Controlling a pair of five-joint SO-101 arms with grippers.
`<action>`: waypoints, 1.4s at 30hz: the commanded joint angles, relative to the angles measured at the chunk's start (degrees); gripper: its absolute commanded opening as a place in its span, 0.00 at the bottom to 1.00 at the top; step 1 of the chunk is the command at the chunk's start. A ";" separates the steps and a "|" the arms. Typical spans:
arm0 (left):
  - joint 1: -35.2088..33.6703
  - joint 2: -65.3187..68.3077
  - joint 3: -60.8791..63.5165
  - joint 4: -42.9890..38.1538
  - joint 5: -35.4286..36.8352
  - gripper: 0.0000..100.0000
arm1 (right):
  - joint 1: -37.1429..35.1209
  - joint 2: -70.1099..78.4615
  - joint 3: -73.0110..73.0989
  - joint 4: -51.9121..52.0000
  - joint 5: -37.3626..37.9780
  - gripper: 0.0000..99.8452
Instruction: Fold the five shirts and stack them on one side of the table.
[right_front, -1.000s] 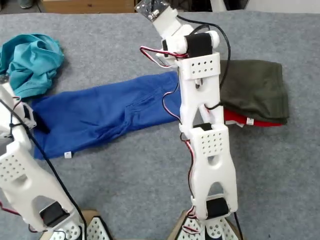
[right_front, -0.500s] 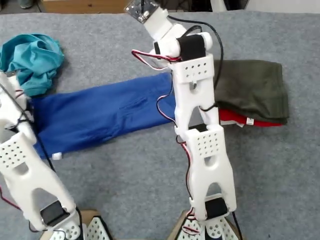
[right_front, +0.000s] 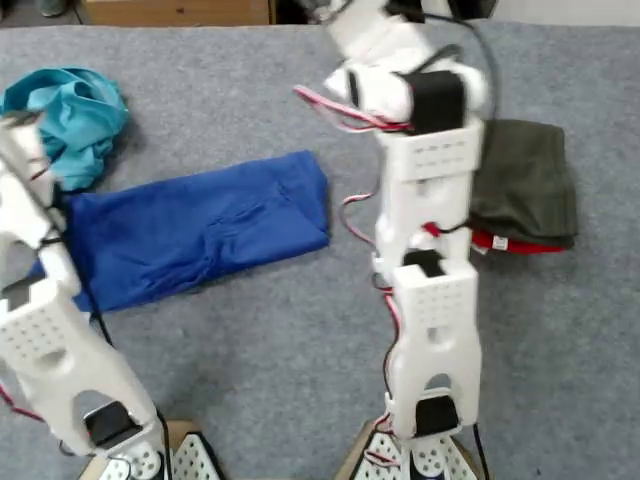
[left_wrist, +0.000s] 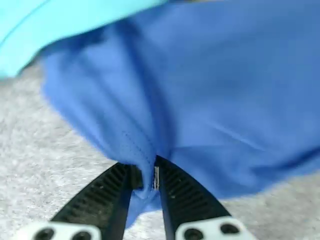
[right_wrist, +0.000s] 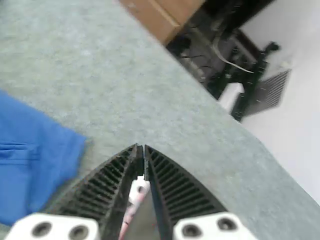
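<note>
A blue shirt (right_front: 200, 230) lies folded into a long band across the left-middle of the grey table (right_front: 250, 400). My left gripper (left_wrist: 149, 176) is shut on a pinch of the blue shirt (left_wrist: 215, 100) at its left end, beside a crumpled teal shirt (right_front: 65, 115). A folded dark olive shirt (right_front: 525, 180) rests on a folded red shirt (right_front: 497, 243) at the right. My right gripper (right_wrist: 140, 148) is shut with nothing in it, raised above the far part of the table past the blue shirt's corner (right_wrist: 30, 165).
The right arm (right_front: 430, 300) stands tall between the blue shirt and the olive stack. The left arm (right_front: 45, 340) runs along the left edge. A brown box (right_wrist: 160, 15) and dark cables sit beyond the table's far edge. Bare table lies in front of the shirts.
The right arm has lifted and swung right, off the blue shirt. The shirt's right end now lies farther left, out from under that arm. The left arm shifted toward the far left.
</note>
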 joint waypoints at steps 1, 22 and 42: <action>8.40 -10.11 2.95 0.53 3.78 0.03 | 6.15 -4.97 -2.07 -0.18 0.00 0.01; 44.97 -12.31 -1.71 -11.52 25.14 0.03 | 27.60 -7.43 -2.07 -5.89 0.09 0.01; 52.88 -9.58 -1.80 -19.43 31.21 0.03 | 27.52 -7.52 -1.98 -5.89 0.09 0.01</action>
